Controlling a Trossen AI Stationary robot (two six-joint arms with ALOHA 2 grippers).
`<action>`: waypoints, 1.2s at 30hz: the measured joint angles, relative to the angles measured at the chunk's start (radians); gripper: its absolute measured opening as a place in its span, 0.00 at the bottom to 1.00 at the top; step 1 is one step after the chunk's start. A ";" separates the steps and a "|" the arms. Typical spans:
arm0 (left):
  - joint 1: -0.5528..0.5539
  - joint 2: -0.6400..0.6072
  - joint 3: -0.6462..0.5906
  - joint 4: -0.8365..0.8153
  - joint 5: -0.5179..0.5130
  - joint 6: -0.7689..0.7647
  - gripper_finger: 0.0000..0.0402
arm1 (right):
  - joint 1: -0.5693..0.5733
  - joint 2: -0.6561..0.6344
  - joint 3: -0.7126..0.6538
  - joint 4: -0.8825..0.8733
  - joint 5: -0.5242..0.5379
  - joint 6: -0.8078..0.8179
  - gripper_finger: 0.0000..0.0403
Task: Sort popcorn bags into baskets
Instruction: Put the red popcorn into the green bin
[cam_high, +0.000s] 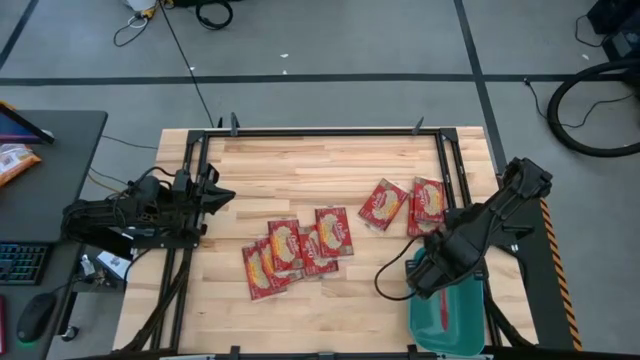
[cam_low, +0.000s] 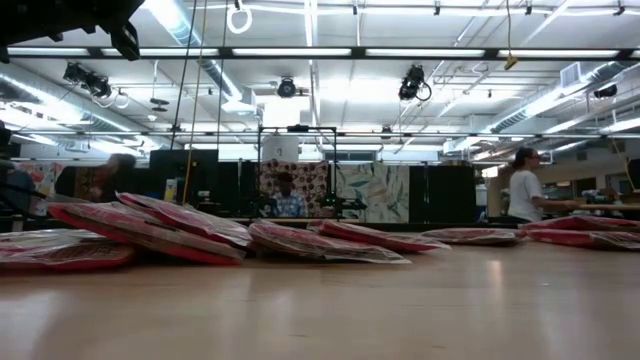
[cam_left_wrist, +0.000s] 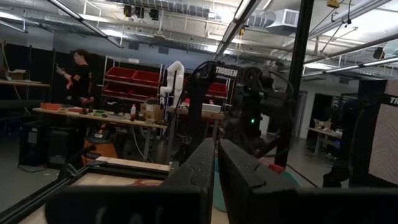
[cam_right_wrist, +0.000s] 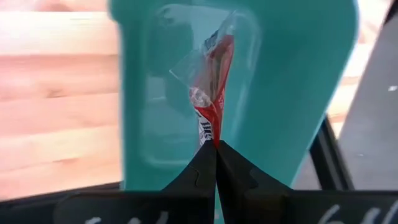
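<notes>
Several red popcorn bags (cam_high: 295, 255) lie overlapping in the middle of the wooden table, and three more (cam_high: 402, 205) lie toward the right. The teal basket (cam_high: 455, 325) stands at the near right corner. My right gripper (cam_right_wrist: 216, 144) hangs above it, pointing down, shut on one popcorn bag (cam_right_wrist: 212, 87), which shows edge-on over the basket's floor (cam_right_wrist: 292, 93). In the high view this bag shows as a thin red strip below the arm. My left gripper (cam_high: 222, 197) waits at the table's left edge, shut and holding nothing. My right gripper pinches the popcorn bag's upper edge (cam_right_wrist: 209, 127) between its two fingertips, coming from above and pointing down. The bag hangs below the fingers, lifted clear, over the inside of the basket. Its clear sealed end (cam_right_wrist: 186, 71) dangles lowest.
Black frame rails (cam_high: 445, 170) run along the table's sides. A black cable (cam_high: 392, 282) loops beside the basket. A dark side table at the left carries an orange-and-white packet (cam_high: 15, 160), a keyboard and a mouse. People stand in the room beyond the far edge.
</notes>
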 joint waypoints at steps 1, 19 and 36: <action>0.000 0.000 0.000 0.000 0.000 0.000 0.07 | 0.001 0.000 -0.014 -0.002 -0.008 -0.001 0.02; 0.000 0.000 0.000 0.000 0.000 0.000 0.07 | -0.035 0.000 -0.218 0.151 -0.116 -0.063 0.21; 0.000 0.000 0.000 0.000 0.000 0.000 0.07 | -0.179 -0.001 0.091 0.058 0.081 -0.158 0.37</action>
